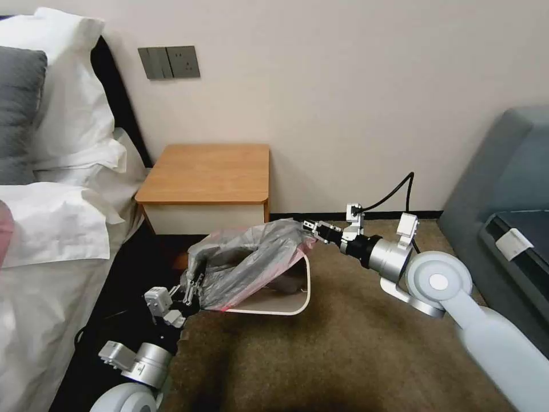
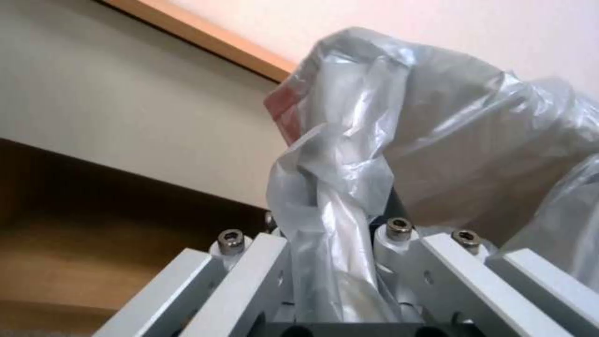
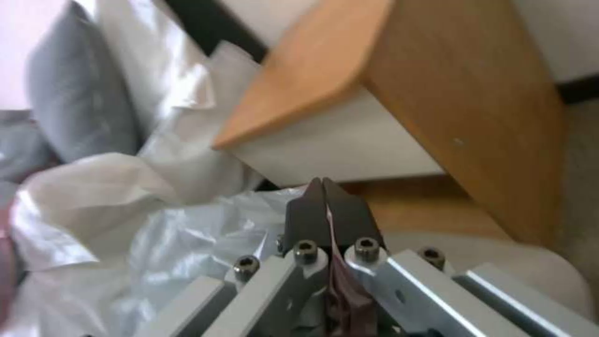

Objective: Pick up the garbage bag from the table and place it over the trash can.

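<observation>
The crinkly grey garbage bag [image 1: 251,257] with a pinkish-red edge is stretched above the cream trash can [image 1: 297,306], which stands on the carpet in front of the wooden table [image 1: 206,171]. My left gripper [image 1: 193,286] is shut on the bag's near left end; the left wrist view shows the garbage bag [image 2: 374,140] bunched between its fingers. My right gripper [image 1: 311,226] is shut on the bag's far right edge, and a pinkish strip of the garbage bag [image 3: 343,285] is pinched between its dark fingertips [image 3: 306,220]. The bag covers the bin's left part.
A bed with white pillows [image 1: 63,114] lies at the left, close to my left arm. A grey-blue sofa [image 1: 503,189] stands at the right. The wall runs behind the nightstand. Brown carpet [image 1: 343,355] in front is open floor.
</observation>
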